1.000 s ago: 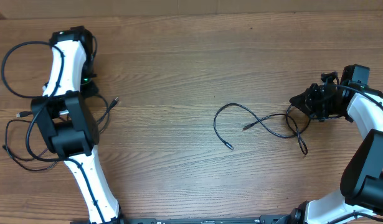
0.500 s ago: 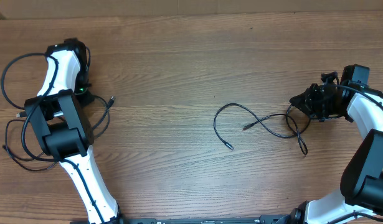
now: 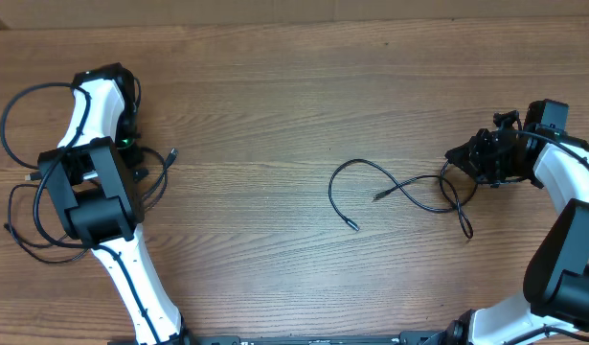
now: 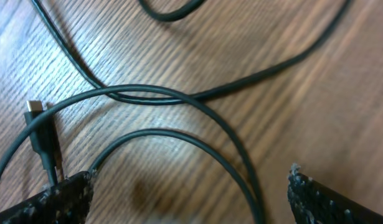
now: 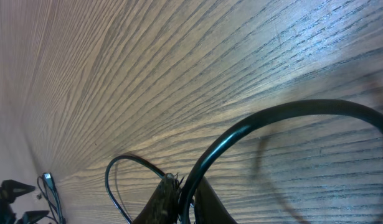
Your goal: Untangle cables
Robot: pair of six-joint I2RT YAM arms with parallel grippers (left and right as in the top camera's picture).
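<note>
Left claw (image 4: 190, 193) is standing apart over cables (image 4: 154, 94), fingertips cropped. Right claw (image 5: 180, 198), mostly hidden, is pinching one cord (image 5: 284, 111).

Identify each arm by its white link shells and black joint housings. The left arm (image 3: 93, 192), at the counter's left edge, has a large block-shaped black housing between two white links. A thin black cable line (image 3: 133, 273) runs along the shells, and a small green indicator (image 3: 129, 141) glows at the wrist. The right arm (image 3: 562, 168), at the right edge, has the same white shells, a rounded black housing and a black wrist assembly with small protruding parts. The left pincer (image 4: 190, 198) has dark fingertips (image 4: 66, 198) with rough, grey-speckled edges. On the right pincer (image 5: 179, 200) the tips look dark brown and frayed.
</note>
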